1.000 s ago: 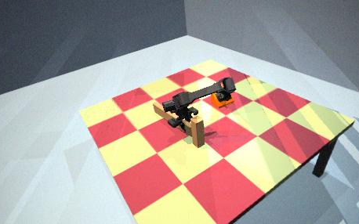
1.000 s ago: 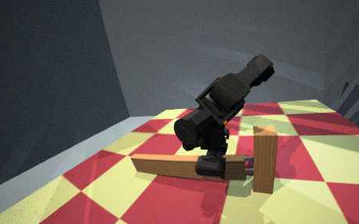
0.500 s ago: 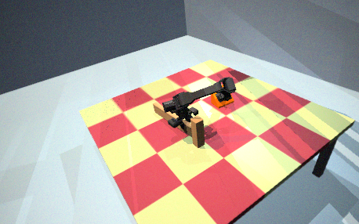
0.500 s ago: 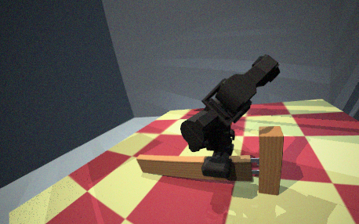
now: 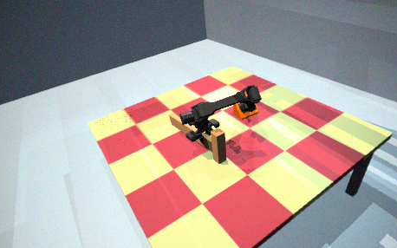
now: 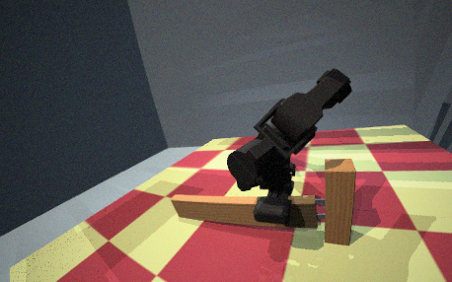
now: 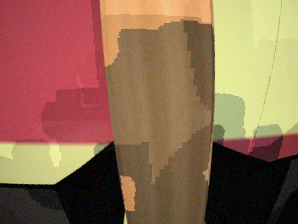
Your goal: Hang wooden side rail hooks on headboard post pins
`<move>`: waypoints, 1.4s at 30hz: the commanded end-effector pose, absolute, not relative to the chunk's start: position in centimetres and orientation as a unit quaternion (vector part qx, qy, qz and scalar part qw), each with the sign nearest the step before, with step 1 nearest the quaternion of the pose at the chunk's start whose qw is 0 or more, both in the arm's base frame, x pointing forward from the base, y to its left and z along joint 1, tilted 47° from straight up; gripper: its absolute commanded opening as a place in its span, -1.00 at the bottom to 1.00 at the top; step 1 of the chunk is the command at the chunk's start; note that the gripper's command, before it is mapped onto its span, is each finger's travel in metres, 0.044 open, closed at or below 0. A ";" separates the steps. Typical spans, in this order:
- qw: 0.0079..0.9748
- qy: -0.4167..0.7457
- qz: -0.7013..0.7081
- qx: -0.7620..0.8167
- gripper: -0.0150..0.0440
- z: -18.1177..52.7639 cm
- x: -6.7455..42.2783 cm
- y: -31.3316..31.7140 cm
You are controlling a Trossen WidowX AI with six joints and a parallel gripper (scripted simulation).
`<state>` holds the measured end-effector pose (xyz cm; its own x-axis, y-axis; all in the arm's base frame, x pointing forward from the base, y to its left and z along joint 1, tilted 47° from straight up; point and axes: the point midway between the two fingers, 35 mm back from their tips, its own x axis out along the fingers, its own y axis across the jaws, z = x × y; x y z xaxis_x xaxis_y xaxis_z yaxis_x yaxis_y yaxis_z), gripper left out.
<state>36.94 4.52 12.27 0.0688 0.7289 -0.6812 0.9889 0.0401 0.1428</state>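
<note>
On the checkered worktop, the rail lies with its far end down on the surface and its near end raised slightly, just beside the upright post. The end effector is clamped on the rail near its post end, the arm reaching from its orange base.

Progress: the rail has been brought to the post. Two steel hooks project from the rail's end and reach the post's face in the exterior view. Whether they sit on the pins cannot be told; the slot and pins are hidden.

Outstanding, as judged: confirm or complete seating of both hooks, release the rail, withdraw the end effector.

Containers: none present, apart from the post's slot, whose contents are not visible.
</note>
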 end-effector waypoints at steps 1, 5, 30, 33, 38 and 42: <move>0.312 0.646 -0.207 0.665 -0.49 12.7 37.1 4.4; 0.312 0.646 -0.207 0.665 -0.49 12.7 37.1 4.4; 0.312 0.646 -0.207 0.665 -0.49 12.9 37.0 4.6; 0.312 0.646 -0.207 0.665 -0.49 12.9 37.0 4.6; 0.312 0.646 -0.207 0.665 -0.49 12.9 37.0 4.7; 0.312 0.646 -0.207 0.665 -0.49 13.0 37.0 4.7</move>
